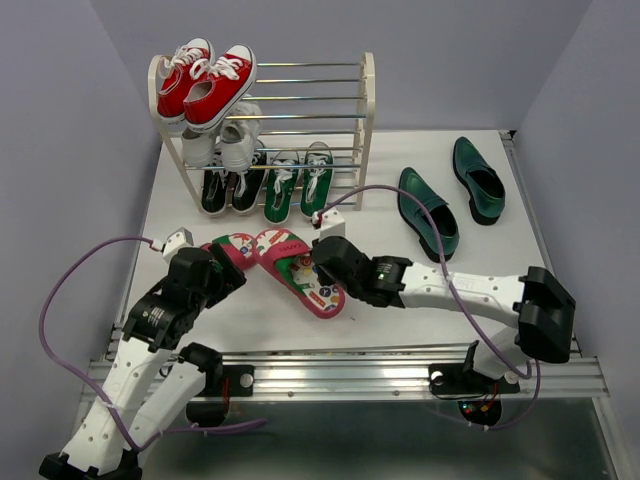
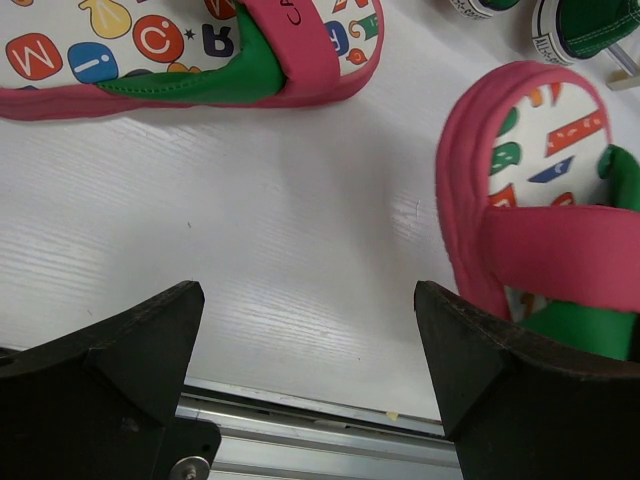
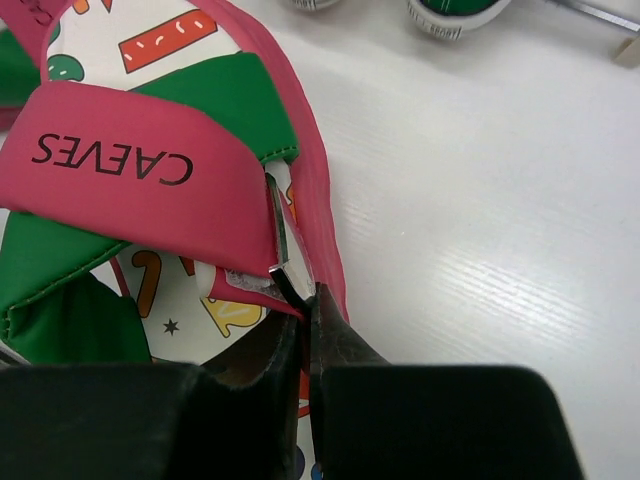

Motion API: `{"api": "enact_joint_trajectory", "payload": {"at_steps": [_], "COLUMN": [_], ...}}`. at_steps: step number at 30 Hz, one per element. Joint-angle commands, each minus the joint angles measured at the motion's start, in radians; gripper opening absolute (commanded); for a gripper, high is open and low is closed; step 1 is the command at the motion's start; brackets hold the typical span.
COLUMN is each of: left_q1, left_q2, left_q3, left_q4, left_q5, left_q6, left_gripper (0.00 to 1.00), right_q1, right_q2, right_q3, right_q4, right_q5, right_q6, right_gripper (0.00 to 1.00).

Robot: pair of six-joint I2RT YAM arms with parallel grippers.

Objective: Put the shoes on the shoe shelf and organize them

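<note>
Near the middle of the table (image 1: pixel 500 245), just toward 9 o'clock in the overhead view, one pink-red flip-flop lies on the white surface and another is held up off it. The larger-showing flip-flop (image 1: pixel 300 272) (image 3: pixel 150 160) runs from 11 to 5 o'clock. The right gripper (image 1: pixel 322 258) (image 3: pixel 300 290) reaches in from 3 o'clock, its fingers pressed together and pinching the edge of that flip-flop's strap marked CAEVES. The second flip-flop (image 1: pixel 232 246) sits at its 9 o'clock side, partly covered by the left gripper (image 1: pixel 230 272) (image 2: pixel 305 295). That gripper's fingers are spread wide over bare table and hold nothing; in its wrist view one flip-flop is at 12 o'clock and the other at 3 o'clock.

At 11 o'clock stands the shoe shelf (image 1: pixel 367 120). It carries red sneakers (image 1: pixel 205 85) on top, white sneakers (image 1: pixel 225 140) in the middle, and black sneakers (image 1: pixel 228 188) beside the green canvas sneakers (image 1: pixel 300 182) on the bottom tier. The dark green loafers (image 1: pixel 428 212) lie on the table at 2 o'clock, apart from each other.
</note>
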Motion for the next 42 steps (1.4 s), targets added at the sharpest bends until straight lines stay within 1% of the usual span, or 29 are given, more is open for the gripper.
{"api": "enact_joint_trajectory", "payload": {"at_steps": [1,6,11,17,20,22,29,34,37,42], "left_q1": [0.002,0.002,0.002,0.002,0.002,0.002,0.002,0.002,0.002,0.002], "left_q2": [-0.008,-0.012,-0.028,-0.029,-0.025,-0.022,-0.017,0.003,0.015,0.026], "left_q3": [0.028,0.028,0.028,0.034,0.038,0.040,0.038,0.049,0.055,0.052], "left_q4": [0.000,-0.006,-0.005,0.006,0.012,0.015,0.024,0.032,0.035,0.043], "left_q5": [-0.028,-0.035,-0.029,-0.022,-0.017,-0.016,-0.003,0.000,0.001,0.003], "left_q6": [0.014,-0.002,-0.014,-0.019,-0.017,-0.014,-0.015,-0.012,-0.011,-0.011], "left_gripper": [0.99,0.99,0.99,0.99,0.99,0.99,0.99,0.99,0.99,0.99], "right_q1": [0.004,0.004,0.004,0.004,0.004,0.004,-0.042,-0.120,-0.141,-0.174], "right_q2": [-0.102,-0.171,-0.190,-0.182,-0.152,-0.136,-0.053,0.023,0.080,0.163], "right_q3": [0.005,0.017,0.043,0.090,0.167,0.199,0.325,0.405,0.440,0.567], "right_q4": [0.113,0.113,0.112,0.116,0.118,0.118,0.119,0.118,0.115,0.113], "right_q5": [0.062,0.117,0.194,0.361,0.482,0.510,0.551,0.525,0.516,0.563], "right_q6": [-0.077,-0.120,-0.157,-0.160,-0.158,-0.154,-0.131,-0.120,-0.102,-0.069], "right_gripper": [0.01,0.01,0.01,0.01,0.01,0.01,0.01,0.01,0.01,0.01]}}
